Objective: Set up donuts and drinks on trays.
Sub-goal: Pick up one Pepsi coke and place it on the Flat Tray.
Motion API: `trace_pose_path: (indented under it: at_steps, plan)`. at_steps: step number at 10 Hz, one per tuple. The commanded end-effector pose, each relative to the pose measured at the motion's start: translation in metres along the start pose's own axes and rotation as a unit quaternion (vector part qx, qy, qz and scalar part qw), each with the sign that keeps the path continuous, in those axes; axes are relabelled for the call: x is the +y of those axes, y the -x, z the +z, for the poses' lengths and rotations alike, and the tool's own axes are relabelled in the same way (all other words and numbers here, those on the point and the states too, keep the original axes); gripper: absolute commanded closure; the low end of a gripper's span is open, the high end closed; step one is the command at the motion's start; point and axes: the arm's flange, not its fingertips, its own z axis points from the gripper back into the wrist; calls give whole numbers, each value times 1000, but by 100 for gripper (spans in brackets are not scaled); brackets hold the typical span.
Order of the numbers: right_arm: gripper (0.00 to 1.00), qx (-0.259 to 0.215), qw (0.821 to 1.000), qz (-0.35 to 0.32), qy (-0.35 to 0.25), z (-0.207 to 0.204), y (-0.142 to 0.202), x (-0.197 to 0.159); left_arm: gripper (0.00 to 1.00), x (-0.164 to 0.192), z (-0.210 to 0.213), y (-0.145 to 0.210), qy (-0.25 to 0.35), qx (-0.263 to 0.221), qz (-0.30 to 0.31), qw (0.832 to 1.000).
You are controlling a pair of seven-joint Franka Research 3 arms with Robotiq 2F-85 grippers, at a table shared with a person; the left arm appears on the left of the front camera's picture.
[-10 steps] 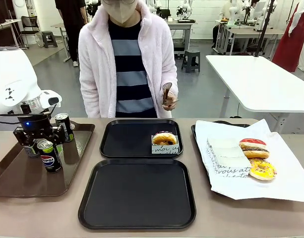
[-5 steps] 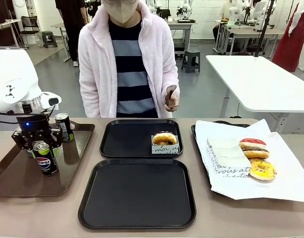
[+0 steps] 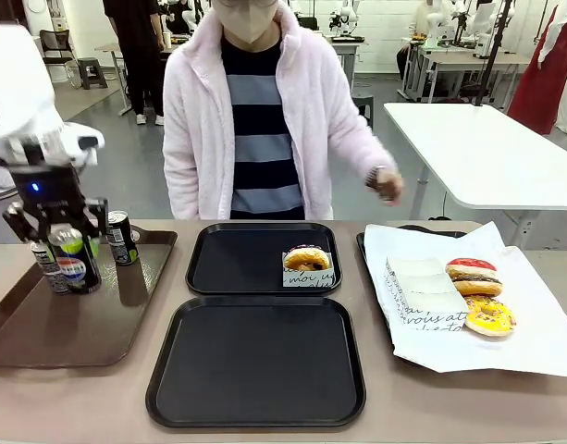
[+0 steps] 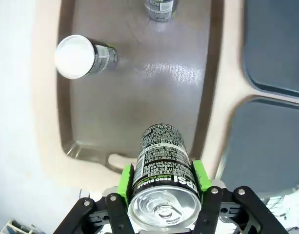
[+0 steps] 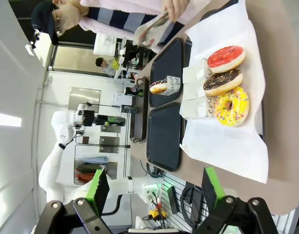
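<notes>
Left gripper (image 3: 68, 252): pinching the Pepsi can (image 3: 73, 262) near its top; in the left wrist view the green pads press both sides of the can.
Pepsi can: upright, held above the brown tray (image 3: 70, 328), at 9 o'clock on the table.
Other cans: two dark cans stand on the brown tray, one (image 3: 122, 238) at 2 o'clock of the held can, one (image 3: 45, 266) just beside it at 9 o'clock, partly hidden by the gripper.
Far tray (image 3: 232, 259): table centre, 12 o'clock side; one sleeved donut (image 3: 308, 259) lies at its 3 o'clock edge.
Near tray (image 3: 255, 361): table centre, 6 o'clock side, just beside the far tray; floor bare.
Lined tray (image 3: 360, 248): at 3 o'clock; on its paper lie three donuts, red (image 3: 472, 267), chocolate (image 3: 477, 285) and yellow (image 3: 489, 317), close together, the yellow one nearest 6 o'clock.
Right gripper (image 5: 154, 190): fingers spread wide, nothing between them, well apart from the donuts.
Person's hand (image 3: 387, 183): above the lined tray's 12 o'clock edge, blurred; contents cannot be told.
</notes>
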Motion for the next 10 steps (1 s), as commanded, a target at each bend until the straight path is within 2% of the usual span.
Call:
trace_pose_path:
  at_steps: [1, 3, 4, 6, 7, 8, 10]
  plan:
    - [0, -3, 1000, 8, -8, 1, 0, -1, 100, -1, 41, 15, 14, -23, 12, 1000]
    - [0, -3, 1000, 8, -8, 1, 0, -1, 100, 13, 48, 18, 31, -8, 15, 999]
    - [0, -3, 1000, 8, -8, 1, 0, -1, 100, 3, 52, 19, 10, -28, 2, 1000]
    - [0, -3, 1000, 8, -8, 1, 0, -1, 100, 3, 52, 19, 10, -28, 2, 1000]
    - [0, -3, 1000, 8, -8, 1, 0, -1, 42, 5, 54, 21, 14, -22, 5, 1000]
    - [0, -3, 1000, 8, -8, 1, 0, -1, 42, -9, 54, 18, 19, -48, -11, 999]
    - [0, -3, 1000, 8, -8, 1, 0, -1, 42, -54, 44, -3, 19, -42, -38, 998]
